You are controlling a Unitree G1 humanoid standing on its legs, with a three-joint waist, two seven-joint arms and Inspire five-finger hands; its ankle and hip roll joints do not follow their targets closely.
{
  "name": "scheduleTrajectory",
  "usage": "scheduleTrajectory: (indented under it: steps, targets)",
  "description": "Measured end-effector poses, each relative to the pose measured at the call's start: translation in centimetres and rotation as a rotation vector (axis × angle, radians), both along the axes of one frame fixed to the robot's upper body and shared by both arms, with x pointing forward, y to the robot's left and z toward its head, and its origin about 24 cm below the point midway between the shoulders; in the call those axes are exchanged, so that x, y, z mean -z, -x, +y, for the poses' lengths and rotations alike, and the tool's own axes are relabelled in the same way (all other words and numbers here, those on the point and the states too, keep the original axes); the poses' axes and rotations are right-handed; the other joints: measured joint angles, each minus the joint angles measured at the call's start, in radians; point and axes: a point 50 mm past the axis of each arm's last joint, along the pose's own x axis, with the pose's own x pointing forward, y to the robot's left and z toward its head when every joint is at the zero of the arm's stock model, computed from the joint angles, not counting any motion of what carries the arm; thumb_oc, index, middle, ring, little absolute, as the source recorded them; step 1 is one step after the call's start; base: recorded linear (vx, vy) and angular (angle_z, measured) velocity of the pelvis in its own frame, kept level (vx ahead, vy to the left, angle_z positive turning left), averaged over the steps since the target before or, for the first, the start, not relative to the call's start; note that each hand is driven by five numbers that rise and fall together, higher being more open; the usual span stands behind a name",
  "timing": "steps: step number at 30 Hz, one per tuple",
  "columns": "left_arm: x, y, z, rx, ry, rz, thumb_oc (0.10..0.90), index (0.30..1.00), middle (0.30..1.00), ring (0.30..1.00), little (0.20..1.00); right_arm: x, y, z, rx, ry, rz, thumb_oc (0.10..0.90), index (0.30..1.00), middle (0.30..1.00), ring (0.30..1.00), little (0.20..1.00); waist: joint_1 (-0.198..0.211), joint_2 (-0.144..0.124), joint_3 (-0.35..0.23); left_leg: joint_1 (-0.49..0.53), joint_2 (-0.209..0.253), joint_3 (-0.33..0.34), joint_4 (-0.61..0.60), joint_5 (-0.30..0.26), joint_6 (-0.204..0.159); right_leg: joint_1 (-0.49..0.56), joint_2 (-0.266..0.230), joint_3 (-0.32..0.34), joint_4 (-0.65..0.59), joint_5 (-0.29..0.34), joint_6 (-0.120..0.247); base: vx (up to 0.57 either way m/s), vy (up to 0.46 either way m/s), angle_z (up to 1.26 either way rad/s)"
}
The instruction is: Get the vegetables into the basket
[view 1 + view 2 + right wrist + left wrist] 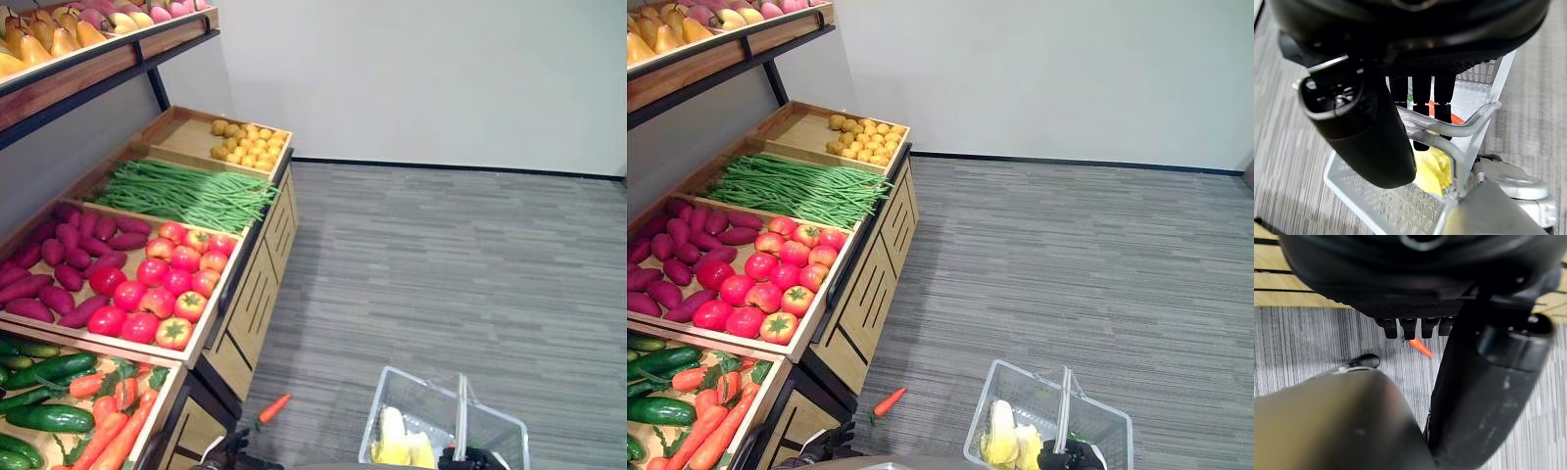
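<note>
Curling round the metal handles [1449,129], the right hand's [1366,127] fingers [1422,100] carry the wire basket [1376,200], yellow produce [1432,169] just below them inside. Left hand [1415,289] fingers [1409,327] hang straight, holding nothing; beyond their tips a carrot [1421,347] lies on the grey floor [441,255], beside the vegetable stand [245,294].

Left hand [1415,325], dark, low at the view's bottom edge: fingers [1409,327] hang straight, thumb alongside, nothing held. Right hand [1420,98], dark, low on the robot's right: fingers [1421,105] curled round the paired silver wire handles [1449,128] of the basket; thumb in front.
</note>
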Motion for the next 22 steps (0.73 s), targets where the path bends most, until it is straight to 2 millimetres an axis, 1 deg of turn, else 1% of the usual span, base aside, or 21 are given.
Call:
scheduleTrajectory:
  steps: [2,3,4,5,6,8,13,15,16,17,19,22]
  targets:
    - [0.1,0.3,0.0,-0.040,-0.010,0.009,0.900,1.000,1.000,1.000,1.000,0.2,0.6,0.1,0.004,-0.009,0.030,0.900,1.000,1.000,1.000,1.000,0.002,0.000,0.000,-0.001,0.002,0.000,0.000,-0.001,-0.001,0.000,0.002,-0.002,0.000,-0.002,-0.003,0.00,0.000,0.00]
    - [0.1,0.5,0.1,-0.062,-0.019,0.011,0.900,1.000,1.000,1.000,1.000,0.3,1.2,0.3,0.009,-0.016,0.054,0.900,1.000,1.000,1.000,1.000,0.002,0.000,0.000,0.000,0.003,0.000,0.000,-0.001,-0.002,0.001,0.003,-0.002,0.000,-0.003,-0.004,0.00,0.000,0.00]
    - [0.1,0.5,0.1,-0.076,-0.024,0.012,0.900,1.000,1.000,1.000,1.000,0.5,2.4,0.5,0.016,-0.021,0.097,0.900,1.000,1.000,1.000,1.000,0.002,0.000,0.000,0.001,0.004,0.000,0.000,-0.001,-0.002,0.001,0.004,-0.002,0.000,-0.003,-0.005,0.00,0.000,0.00]
    - [0.1,0.6,0.1,-0.079,-0.027,0.013,0.900,1.000,1.000,1.000,1.000,0.5,2.2,0.6,0.012,-0.025,0.101,0.900,1.000,1.000,1.000,1.000,0.002,0.001,-0.001,0.001,0.004,0.000,0.000,-0.001,-0.002,0.002,0.004,-0.002,0.000,-0.003,-0.005,0.00,0.000,0.00]
    - [0.2,0.6,0.1,-0.080,-0.029,0.013,0.900,1.000,1.000,1.000,1.000,0.7,3.1,0.8,0.013,-0.035,0.142,0.900,1.000,1.000,1.000,1.000,0.001,0.001,0.000,0.001,0.004,0.000,0.000,-0.002,-0.003,0.001,0.004,-0.002,0.000,-0.003,-0.005,0.00,0.000,0.00]
    - [0.1,0.4,0.1,-0.067,-0.032,0.009,0.900,1.000,1.000,1.000,1.000,0.8,4.2,1.2,0.002,-0.056,0.193,0.900,1.000,1.000,1.000,1.000,0.000,0.001,0.000,0.003,0.005,0.000,0.000,-0.002,-0.002,0.004,0.006,-0.003,0.000,-0.004,-0.006,0.00,0.000,0.00]
    - [0.2,0.6,0.1,-0.066,-0.033,0.015,0.900,1.000,1.000,1.000,1.000,1.1,5.8,2.2,0.011,-0.101,0.244,0.900,1.000,1.000,1.000,1.000,-0.001,0.001,0.000,0.009,0.009,-0.001,0.000,-0.002,-0.002,0.011,0.009,-0.004,0.000,-0.005,-0.008,0.00,0.000,0.00]
    - [0.2,0.6,0.1,-0.075,-0.029,0.019,0.900,1.000,1.000,1.000,1.000,1.1,5.8,2.4,0.009,-0.118,0.246,0.900,1.000,1.000,1.000,1.000,-0.001,0.002,0.000,0.013,0.009,0.000,0.000,-0.006,-0.007,0.014,0.009,-0.004,0.000,-0.008,-0.011,0.00,0.000,0.00]
    - [0.2,0.7,0.1,-0.090,-0.025,0.028,0.900,1.000,1.000,1.000,1.000,1.2,5.6,2.5,0.013,-0.117,0.242,0.900,1.000,1.000,1.000,1.000,-0.001,0.007,-0.004,0.013,0.009,0.000,0.000,-0.006,-0.007,0.014,0.009,-0.003,0.000,-0.009,-0.012,0.00,0.000,0.00]
    - [0.2,0.7,0.1,-0.095,-0.025,0.030,0.900,1.000,1.000,1.000,1.000,1.2,5.6,2.5,-0.004,-0.115,0.246,0.900,1.000,1.000,1.000,1.000,-0.001,0.004,-0.003,0.013,0.009,0.001,0.000,-0.006,-0.007,0.014,0.009,-0.003,0.000,-0.009,-0.012,0.00,0.000,0.00]
    - [0.2,0.7,0.1,-0.102,-0.024,0.033,0.900,1.000,1.000,1.000,1.000,1.2,5.5,2.5,-0.029,-0.113,0.247,0.900,1.000,1.000,1.000,1.000,-0.001,0.010,-0.007,0.014,0.010,0.002,0.000,-0.006,-0.007,0.013,0.010,-0.002,0.000,-0.009,-0.012,0.00,0.000,0.00]
    - [0.2,0.7,0.1,-0.075,-0.027,0.037,0.900,1.000,1.000,1.000,1.000,1.1,5.5,2.4,-0.047,-0.111,0.255,0.900,1.000,1.000,1.000,1.000,0.000,0.007,-0.010,0.014,0.010,0.004,0.000,-0.007,-0.007,0.013,0.010,0.000,0.000,-0.009,-0.012,0.00,0.000,0.00]
